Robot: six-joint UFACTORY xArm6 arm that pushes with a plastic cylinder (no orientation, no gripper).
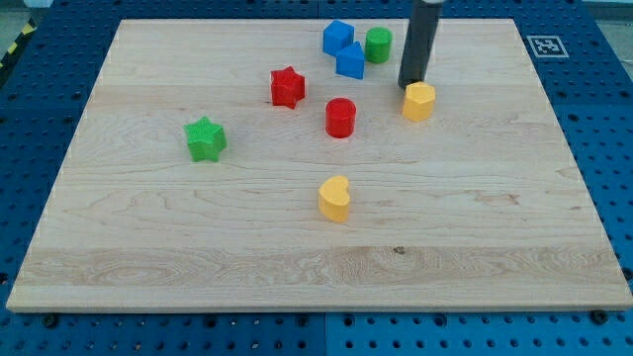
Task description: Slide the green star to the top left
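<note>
Currently my tip [411, 85], a bare rod holding nothing, is standing well right of the green star [206, 137], which is looking light, rigid and apt to spin unless pushed squarely on its lower-right face.

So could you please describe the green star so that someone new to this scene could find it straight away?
Start from the wooden board and look at its left half, where only one green block sits. That is the green star, well left of the red star. The only other green block, a cylinder, is round and sits by the blue blocks at the top.

Star [206, 138] lies left of the cylinder [340, 117].
</note>
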